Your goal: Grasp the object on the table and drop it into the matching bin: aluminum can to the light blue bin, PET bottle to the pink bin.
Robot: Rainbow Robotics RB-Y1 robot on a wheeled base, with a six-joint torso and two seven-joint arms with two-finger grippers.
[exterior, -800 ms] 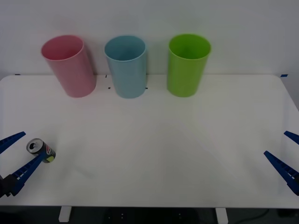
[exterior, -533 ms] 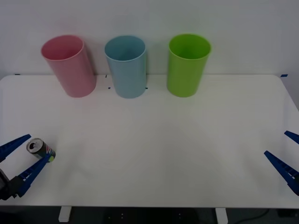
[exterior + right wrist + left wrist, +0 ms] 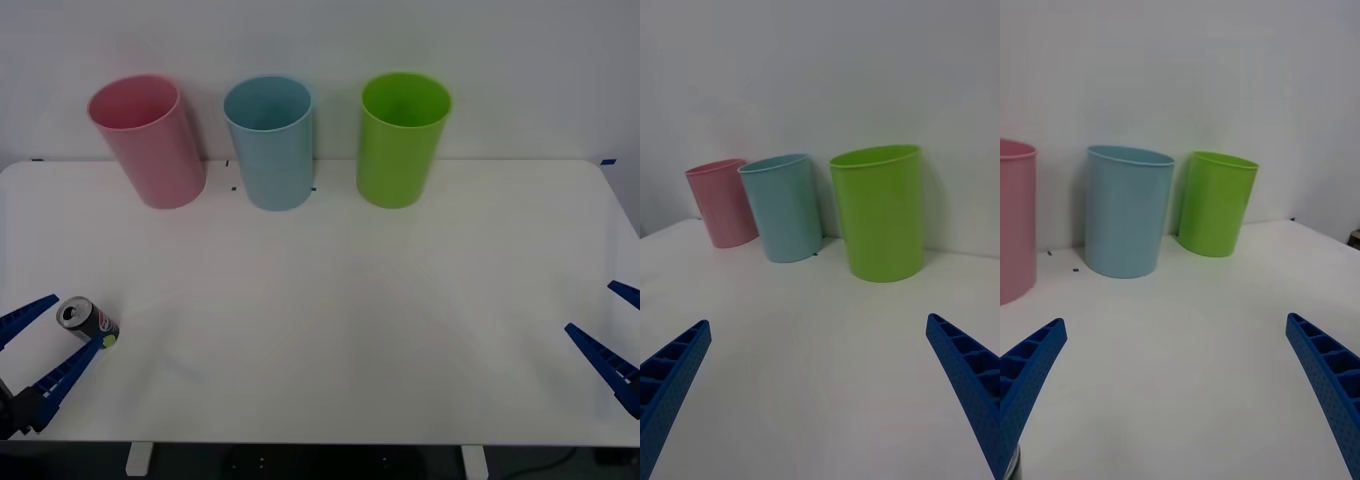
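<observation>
We judge the task barely begun: the aluminum can (image 3: 87, 321) stands upright on the worktop (image 3: 330, 300), well apart from the light blue bin (image 3: 269, 142) and off toward the near left corner from it, with its silver top turned up. Our left gripper (image 3: 40, 335) sits at that corner with its jaws spread wide, well above the worktop; the can is below and outside the blue fingers, and neither finger is touching it. Nothing is pinched yet, so the grasp itself is not done. Our right gripper (image 3: 612, 340) waits at the near right edge of the worktop, far from the light blue bin, with its jaws also spread and holding nothing. The light blue bin stands upright at the back between the pink bin (image 3: 148, 140) and a green bin (image 3: 402, 138). What we reckon is left: reaching down to the can, closing on it, lifting it, carrying it across to the light blue bin and releasing it inside.
</observation>
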